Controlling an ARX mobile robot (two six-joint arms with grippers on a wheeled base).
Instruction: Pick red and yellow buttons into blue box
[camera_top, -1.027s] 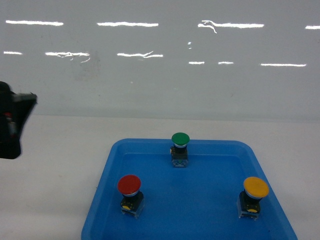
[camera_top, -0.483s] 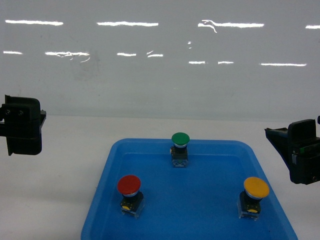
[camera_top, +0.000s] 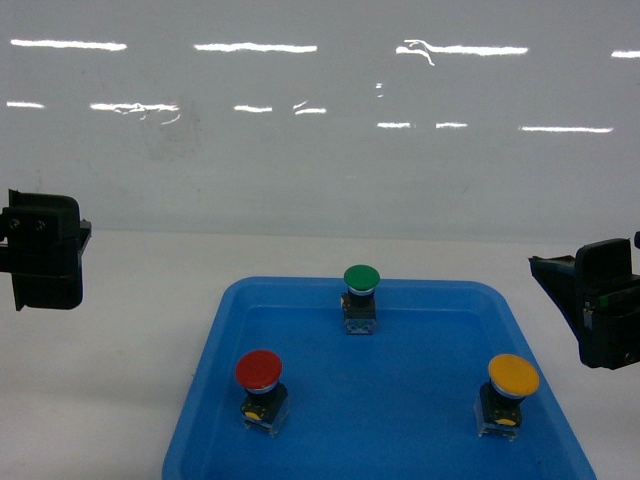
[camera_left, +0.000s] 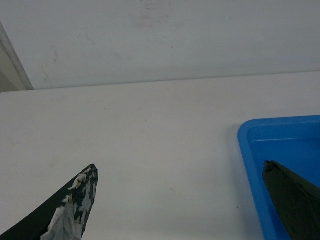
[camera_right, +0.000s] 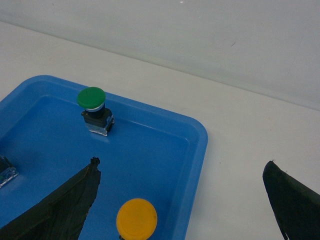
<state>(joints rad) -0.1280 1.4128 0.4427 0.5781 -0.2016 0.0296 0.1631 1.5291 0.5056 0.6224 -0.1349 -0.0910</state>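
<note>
The red button (camera_top: 258, 370) stands at the front left of a shallow blue tray (camera_top: 300, 285), and the yellow button (camera_top: 513, 375) at its front right. My left gripper (camera_top: 45, 250) hangs open over the white table, left of the tray. In the left wrist view its fingers (camera_left: 180, 166) hold nothing, and the tray corner (camera_left: 280, 140) lies beside the right finger. My right gripper (camera_top: 605, 305) hangs open off the tray's right edge. In the right wrist view it (camera_right: 181, 161) straddles the tray rim (camera_right: 200, 135), with the yellow button (camera_right: 136, 218) just inside the left finger. The blue box is out of view.
A green-capped button (camera_top: 361, 277) stands at the back middle of the tray, seen also in the right wrist view (camera_right: 91, 97). A grey wall (camera_top: 320, 150) rises behind the white table (camera_top: 130, 350).
Over the last second the left gripper swung down and turned at the left edge, and the right gripper came into the head view on the right. The left one has held still for the last half second.
</note>
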